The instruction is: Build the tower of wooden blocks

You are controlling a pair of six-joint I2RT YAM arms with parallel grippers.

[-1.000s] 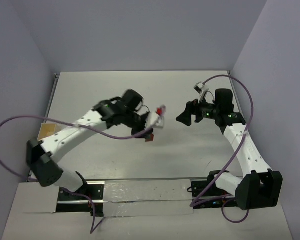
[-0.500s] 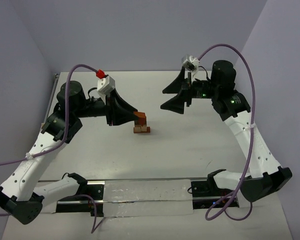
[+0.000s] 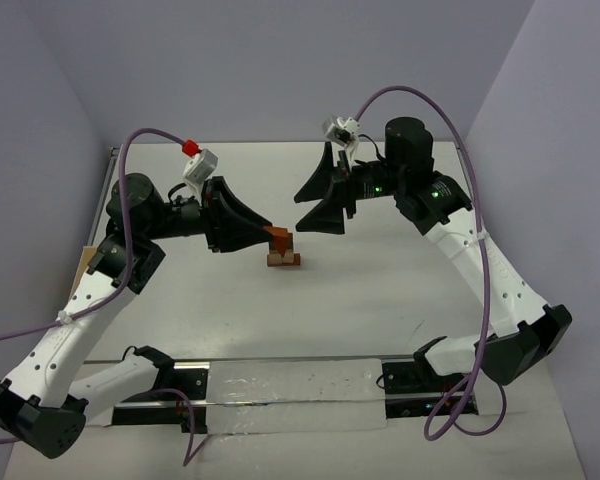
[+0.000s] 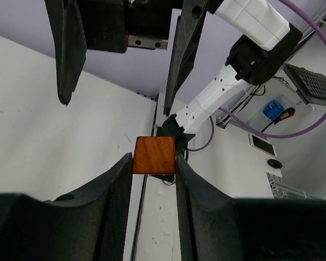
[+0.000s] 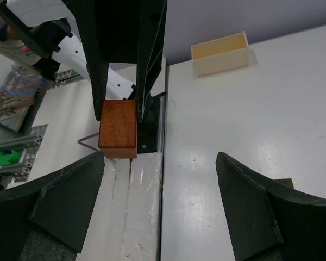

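I see the white table (image 3: 380,300) under everything; left arm (image 3: 90,300) and right arm (image 3: 480,270) both reach in toward the middle, tips facing each other; left gripper (image 3: 272,238) is clamped on a reddish-brown block (image 4: 154,155), one finger on each side face, the block right at the fingertips; right gripper (image 3: 300,212) has its jaws spread wide with nothing between them, near the held block but apart from it, on its right in the top view; pale tray (image 5: 220,53) lies well beyond the right fingers in that wrist view; small stack of blocks (image 3: 283,259) sits on the table just below the left fingertips; can't tell whether the held block touches the stack.
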